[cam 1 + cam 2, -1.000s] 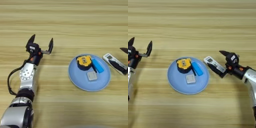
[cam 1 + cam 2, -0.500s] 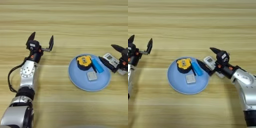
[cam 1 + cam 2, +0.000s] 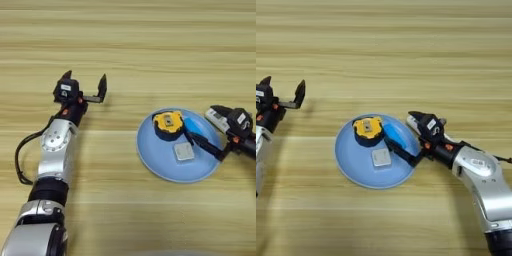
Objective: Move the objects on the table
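Observation:
A round blue plate [image 3: 355, 161] lies on the table [image 3: 150, 45] right of centre. It holds the yellow-black tape measure [image 3: 368, 129], the small grey square block [image 3: 381, 157] and the blue bar [image 3: 397, 135] near its right rim. My right gripper [image 3: 403, 131] is open at that rim: the lower finger reaches over the plate beside the blue bar, and the upper one sits over the white remote [image 3: 216, 116], which is mostly hidden. Far to the left, my left gripper [image 3: 85, 80] stands open over bare wood, holding nothing.
The plate is the only container here. My left forearm [image 3: 52, 155] runs from the lower left corner up to its gripper. My right forearm [image 3: 481, 175] comes in from the lower right.
My right gripper has moved left from beside the remote to the plate's right rim, its lower finger now over the plate. The left arm has barely shifted.

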Robot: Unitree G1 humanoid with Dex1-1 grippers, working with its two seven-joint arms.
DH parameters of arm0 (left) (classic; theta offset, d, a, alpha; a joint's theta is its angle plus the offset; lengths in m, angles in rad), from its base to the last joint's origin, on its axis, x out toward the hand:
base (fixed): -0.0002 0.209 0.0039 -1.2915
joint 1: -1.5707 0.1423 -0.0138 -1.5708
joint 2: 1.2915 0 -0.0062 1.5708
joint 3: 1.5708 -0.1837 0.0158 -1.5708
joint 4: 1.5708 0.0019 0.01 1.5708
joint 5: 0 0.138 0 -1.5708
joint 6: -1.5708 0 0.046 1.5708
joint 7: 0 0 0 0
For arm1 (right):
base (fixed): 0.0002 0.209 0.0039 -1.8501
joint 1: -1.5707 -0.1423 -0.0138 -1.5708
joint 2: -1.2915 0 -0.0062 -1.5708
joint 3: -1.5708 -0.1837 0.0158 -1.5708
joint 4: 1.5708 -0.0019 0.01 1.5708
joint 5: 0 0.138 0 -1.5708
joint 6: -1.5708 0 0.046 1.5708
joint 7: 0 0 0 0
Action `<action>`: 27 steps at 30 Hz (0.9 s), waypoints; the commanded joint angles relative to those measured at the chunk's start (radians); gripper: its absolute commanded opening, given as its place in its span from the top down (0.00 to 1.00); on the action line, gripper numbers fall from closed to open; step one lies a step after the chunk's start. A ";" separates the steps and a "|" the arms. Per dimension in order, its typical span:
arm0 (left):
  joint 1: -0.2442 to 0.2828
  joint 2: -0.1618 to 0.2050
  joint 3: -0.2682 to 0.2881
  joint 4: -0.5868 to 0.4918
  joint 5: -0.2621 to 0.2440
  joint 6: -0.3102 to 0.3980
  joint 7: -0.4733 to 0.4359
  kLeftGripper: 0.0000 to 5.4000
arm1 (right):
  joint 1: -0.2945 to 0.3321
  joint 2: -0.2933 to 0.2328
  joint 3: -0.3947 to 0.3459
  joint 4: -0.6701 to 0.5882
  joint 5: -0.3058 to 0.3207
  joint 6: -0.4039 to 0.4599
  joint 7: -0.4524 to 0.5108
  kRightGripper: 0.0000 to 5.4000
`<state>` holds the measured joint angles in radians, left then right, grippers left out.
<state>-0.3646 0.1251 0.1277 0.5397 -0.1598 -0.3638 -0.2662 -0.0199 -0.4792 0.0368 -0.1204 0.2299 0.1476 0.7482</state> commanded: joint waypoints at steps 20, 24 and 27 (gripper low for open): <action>0.049 -0.009 -0.034 -0.118 0.006 0.013 -0.001 0.00 | -0.070 -0.052 0.062 0.018 -0.017 0.155 0.040 0.01; 0.050 -0.010 -0.035 -0.116 0.003 0.010 -0.005 0.00 | -0.098 -0.060 0.060 0.047 -0.025 0.150 0.048 0.01; 0.051 -0.010 -0.036 -0.115 0.004 0.006 -0.006 0.00 | -0.116 -0.064 0.060 0.060 -0.029 0.153 0.054 0.01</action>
<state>-0.3221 0.1182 0.0956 0.4337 -0.1593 -0.3560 -0.2682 -0.1079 -0.5284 0.0944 -0.0712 0.2104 0.2946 0.7954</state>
